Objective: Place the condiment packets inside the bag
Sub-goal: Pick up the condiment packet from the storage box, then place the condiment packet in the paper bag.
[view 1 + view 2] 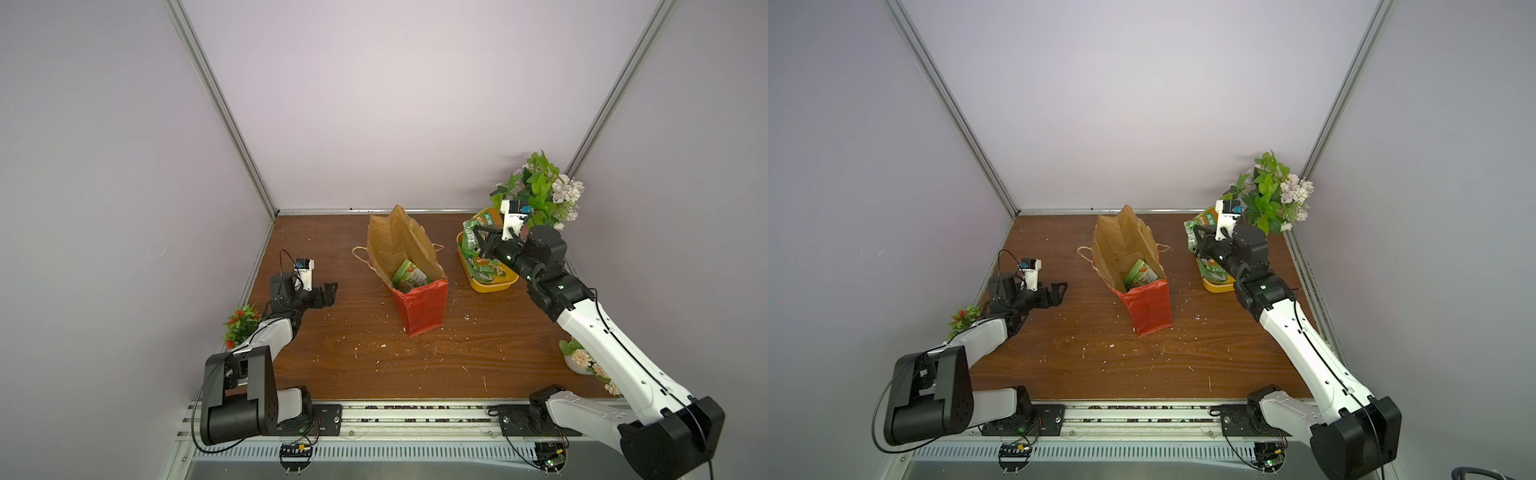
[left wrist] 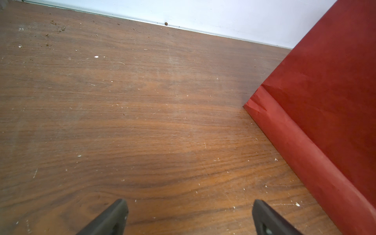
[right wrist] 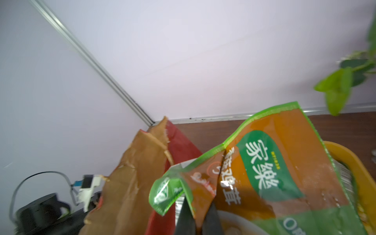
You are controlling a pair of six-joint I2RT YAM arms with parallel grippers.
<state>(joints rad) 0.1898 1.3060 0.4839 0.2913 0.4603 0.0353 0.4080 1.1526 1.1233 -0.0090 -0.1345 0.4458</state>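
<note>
Our right tool (image 3: 198, 205) pinches a packet (image 3: 284, 162) by its edge; we judge it light, floppy, slippery. The bag (image 1: 419, 307) stands at nine o'clock; left tool (image 2: 189, 203) gapes empty.

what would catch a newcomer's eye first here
The red bag stands open in the middle of the wooden table, with one green packet already inside. At the far right, the right end effector is shut on an orange-and-green packet above the yellow tub. The left end effector sits open and empty left of the bag.
</note>
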